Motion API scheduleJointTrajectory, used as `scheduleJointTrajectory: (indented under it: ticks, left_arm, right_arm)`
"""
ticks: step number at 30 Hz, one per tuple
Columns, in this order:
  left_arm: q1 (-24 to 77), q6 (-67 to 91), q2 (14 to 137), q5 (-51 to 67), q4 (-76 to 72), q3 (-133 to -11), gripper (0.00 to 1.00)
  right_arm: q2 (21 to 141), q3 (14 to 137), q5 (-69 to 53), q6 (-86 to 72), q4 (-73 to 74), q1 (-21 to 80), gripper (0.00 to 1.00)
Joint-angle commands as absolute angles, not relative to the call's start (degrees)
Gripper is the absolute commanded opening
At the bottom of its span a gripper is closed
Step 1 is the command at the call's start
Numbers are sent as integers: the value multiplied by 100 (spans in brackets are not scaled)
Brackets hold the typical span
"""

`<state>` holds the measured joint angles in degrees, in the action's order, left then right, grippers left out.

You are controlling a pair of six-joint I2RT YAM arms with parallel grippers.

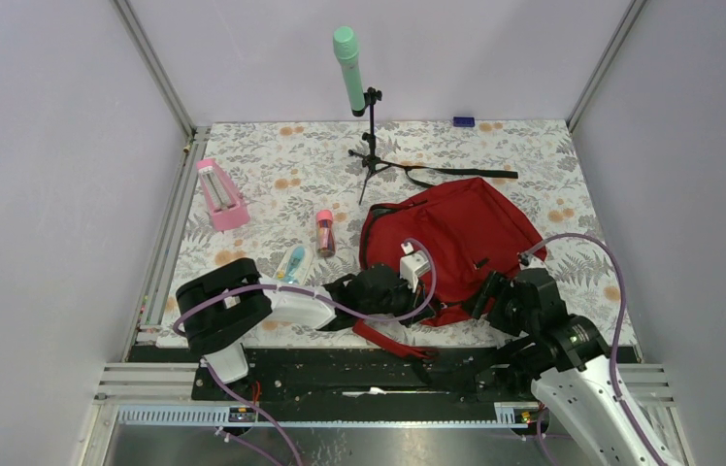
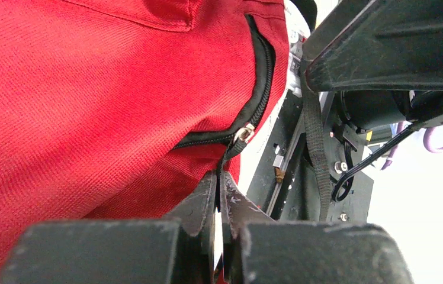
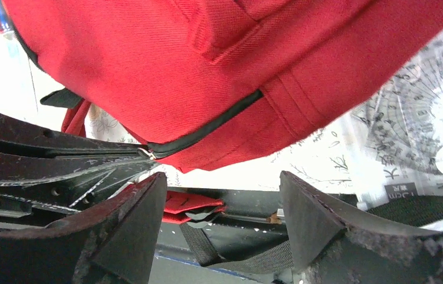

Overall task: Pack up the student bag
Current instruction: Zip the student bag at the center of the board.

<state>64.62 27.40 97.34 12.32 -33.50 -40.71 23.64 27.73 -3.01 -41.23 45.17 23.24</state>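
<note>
Student bag on the flowered table cover, 2 grippers at its near edge.

The flowered table cover (image 1: 553, 165) carries the dark-red student bag (image 1: 461, 228), which lies flat on it. At the bag's near left corner, the left gripper (image 2: 218, 177) has its fingers pressed together on the black zipper pull (image 2: 230, 152), just below the silver slider (image 2: 243, 132). At the bag's near right edge, the right gripper (image 3: 222, 198) has its 2 fingers spread apart with nothing between them, the bag's seam just above. Behind the bag a green microphone (image 1: 347, 68) stands on a black tripod (image 1: 372, 146). Left of the bag lie a pink wedge-shaped object (image 1: 220, 194) and a small pink bottle (image 1: 325, 231).
</note>
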Motion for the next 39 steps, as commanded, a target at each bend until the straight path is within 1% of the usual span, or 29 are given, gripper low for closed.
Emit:
scheduleJointTrajectory:
  ticks: [1,7,8,9,10,11,12,13,14,17,19,21,28,33,39]
  left_arm:
    - [6434,2998,9582,996,-3863,-3920,0]
    - [6434,3126,9591,1291,-4270,-3770,0]
    - [6434,3142,9575,1299,-4345,-3738,0]
    - [6434,3160,9561,1274,-4403,-3693,0]
    - [6434,3176,9523,1218,-4453,-3652,0]
    - [6434,3185,9469,1087,-4438,-3616,0]
    - [6434,3203,9391,863,-4356,-3576,0]
    - [6429,3221,9297,585,-4246,-3555,0]
    - [6419,3230,9205,298,-4080,-3540,0]
    - [6266,3306,8954,-488,-3605,-3504,0]
    - [6106,3410,8870,-657,-3569,-3438,0]
    - [5981,3479,8843,-696,-3547,-3419,0]
    - [5933,3592,8935,-596,-3386,-3421,0]
    - [5933,3626,8649,-955,-3265,-3156,0]
    - [5860,3454,8308,-1090,-2991,-3120,0]
  right_arm:
    - [2268,2811,-127,-4666,4800,2347,77]
    - [2442,2274,-276,-5187,3536,2347,77]
    - [2507,2190,-250,-5269,3241,2347,74]
    - [2590,2110,-209,-5333,2954,2347,69]
    - [2668,2056,-146,-5384,2742,2348,56]
    - [2758,2047,-82,-5403,2575,2347,37]
    - [2820,2083,-34,-5408,2481,2347,21]
    - [2863,2172,158,-5386,2482,2347,9]
    - [2868,2315,323,-5328,2570,2347,1]
    - [2680,2821,1145,-5081,3152,2347,0]
    - [2406,3006,1794,-4953,3425,2347,0]
    - [2254,3106,2084,-4769,3507,2347,0]
    - [2322,3076,2452,-4840,3738,2347,0]
    - [2135,2987,2682,-4885,3770,2351,0]
    - [2035,3113,3002,-4702,3806,2347,0]
